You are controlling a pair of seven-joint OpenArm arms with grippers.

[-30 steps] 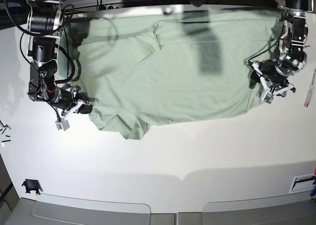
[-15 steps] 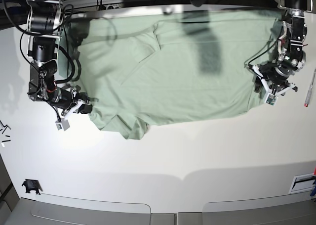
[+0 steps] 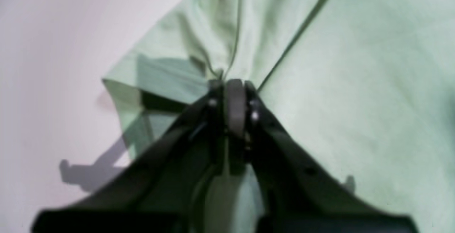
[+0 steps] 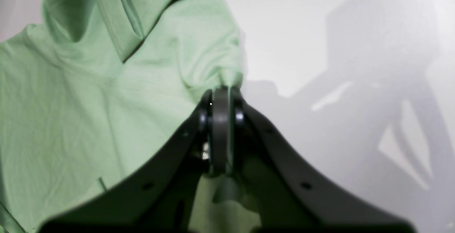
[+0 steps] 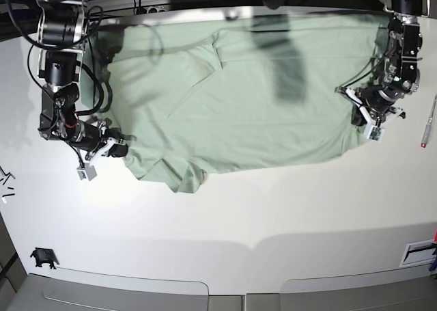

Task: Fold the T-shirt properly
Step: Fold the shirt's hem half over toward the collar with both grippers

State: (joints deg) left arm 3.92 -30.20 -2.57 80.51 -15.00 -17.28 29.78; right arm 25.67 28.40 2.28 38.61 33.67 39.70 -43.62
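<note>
The pale mint-green T-shirt [image 5: 239, 99] lies spread out flat across the far half of the white table. In the base view, my left gripper [image 5: 357, 113] sits at the shirt's right edge. The left wrist view shows this left gripper [image 3: 233, 84] shut, with a gathered fold of the T-shirt [image 3: 355, 66] pinched at its tips. At the shirt's lower left corner, my right gripper [image 5: 123, 151] is low on the table. In the right wrist view, the right gripper [image 4: 221, 92] is shut on a bunched edge of the T-shirt [image 4: 89, 101].
A red-tipped pen [image 5: 429, 119] lies on the table right of my left arm. A small black clip [image 5: 42, 258] rests near the front left, and small dark bits [image 5: 5, 184] lie at the left edge. A white slotted part [image 5: 418, 253] sits at the front right.
My left gripper has gone from open to shut on the shirt's right edge, shifting slightly up and inward. The right arm and the shirt's left side have not moved.
</note>
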